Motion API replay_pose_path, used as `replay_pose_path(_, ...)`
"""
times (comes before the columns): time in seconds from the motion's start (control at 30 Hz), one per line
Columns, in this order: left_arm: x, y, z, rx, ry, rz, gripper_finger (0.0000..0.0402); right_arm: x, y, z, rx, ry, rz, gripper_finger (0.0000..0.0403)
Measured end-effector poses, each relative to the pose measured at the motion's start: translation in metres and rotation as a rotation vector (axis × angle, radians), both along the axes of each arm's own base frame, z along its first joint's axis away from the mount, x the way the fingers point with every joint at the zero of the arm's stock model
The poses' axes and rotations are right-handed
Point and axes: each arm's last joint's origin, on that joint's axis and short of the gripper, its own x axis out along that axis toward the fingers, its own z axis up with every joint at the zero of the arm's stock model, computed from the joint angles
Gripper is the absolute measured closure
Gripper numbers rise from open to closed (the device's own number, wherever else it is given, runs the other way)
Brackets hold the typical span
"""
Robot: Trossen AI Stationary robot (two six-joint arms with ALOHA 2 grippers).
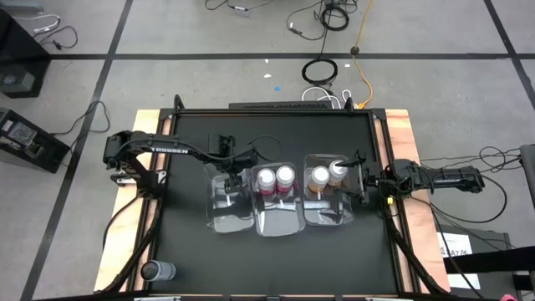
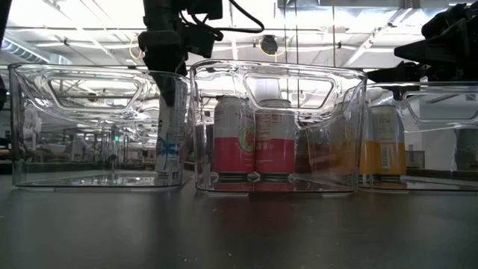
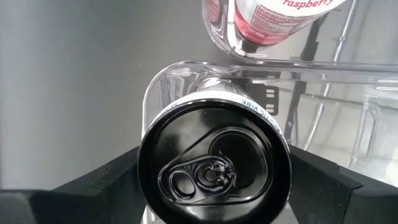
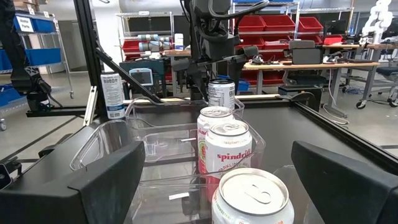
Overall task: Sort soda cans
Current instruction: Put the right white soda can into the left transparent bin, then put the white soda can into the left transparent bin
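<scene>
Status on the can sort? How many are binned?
Done: two red-pink cans in the middle bin, two orange cans in the right bin. In hand: the left gripper holds a silver can in the left bin. Left: one silver can at the table's near-left corner. The right gripper waits, jaws open.

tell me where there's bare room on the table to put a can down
Bare table lies behind the three bins and in front of them, short of the can at the front left corner. The middle bin and right bin each hold two cans at the back, with the front half empty.
</scene>
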Motion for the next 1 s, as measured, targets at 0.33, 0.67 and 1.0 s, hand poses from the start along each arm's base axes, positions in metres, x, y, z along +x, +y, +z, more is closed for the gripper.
replay_pose_path(0.33,-0.013,-0.001,0.023,0.007,-0.079,-0.005,0.0081,0.000,0.000,0.000,0.000,0.000,0.000,0.0005)
replay_pose_path(0.67,-0.045,-0.004,0.050,-0.006,-0.099,0.014,0.0081,0.000,0.000,0.000,0.000,0.000,0.000,0.0005)
replay_pose_path(1.0,-0.100,-0.015,0.093,-0.080,-0.258,0.205,0.0081,0.000,0.000,0.000,0.000,0.000,0.000,0.0005)
